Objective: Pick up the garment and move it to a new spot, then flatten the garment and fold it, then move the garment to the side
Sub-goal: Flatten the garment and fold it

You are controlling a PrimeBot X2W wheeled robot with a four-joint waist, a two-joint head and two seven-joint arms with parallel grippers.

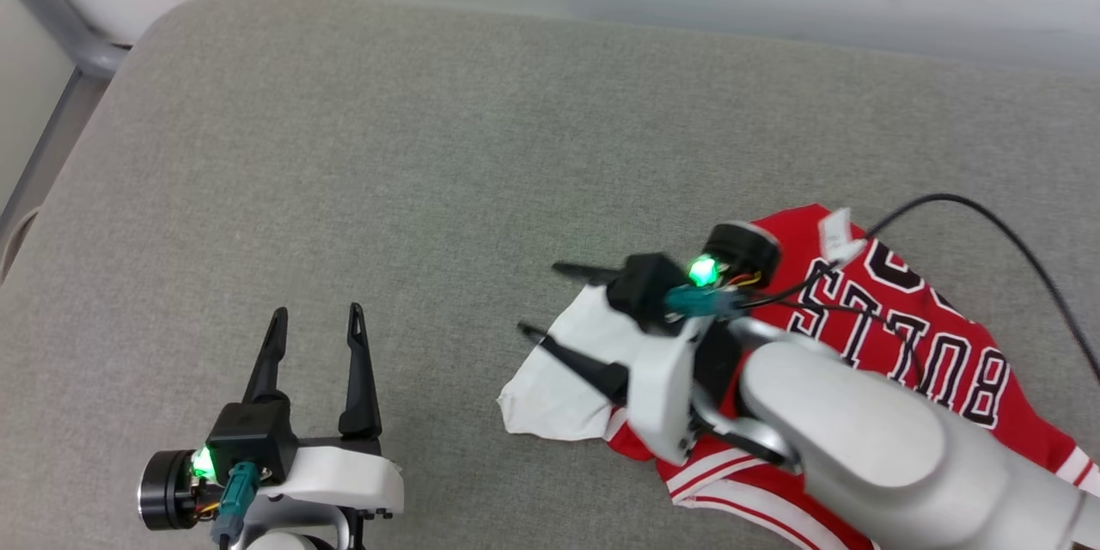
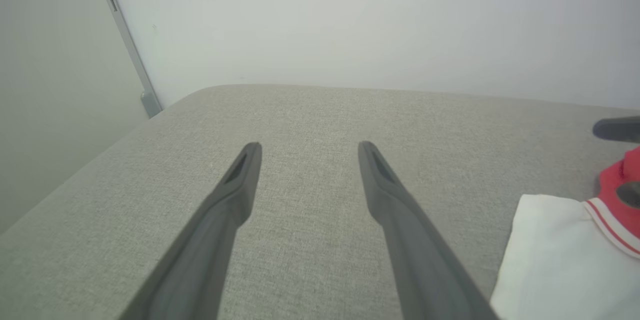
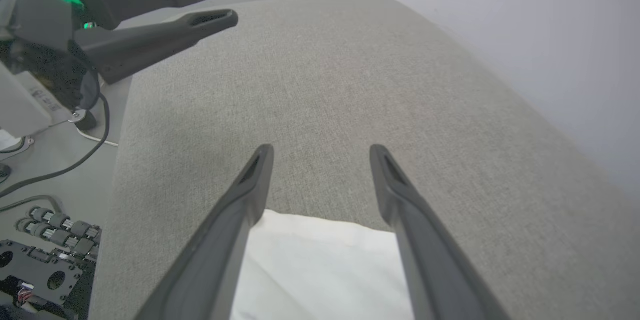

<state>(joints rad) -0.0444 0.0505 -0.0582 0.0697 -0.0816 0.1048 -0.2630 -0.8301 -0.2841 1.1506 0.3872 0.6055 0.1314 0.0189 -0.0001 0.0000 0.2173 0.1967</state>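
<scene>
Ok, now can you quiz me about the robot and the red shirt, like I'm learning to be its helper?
1. True or false: the right tool is shut tight on the garment.
2. What lies beneath the right tool's fingers? A) the white sleeve B) a blue towel C) a cup
3. Fill in: the black word on the garment reads ____.
Key: 1 false, its jaws stand open; 2 A; 3 BULLS.
</scene>
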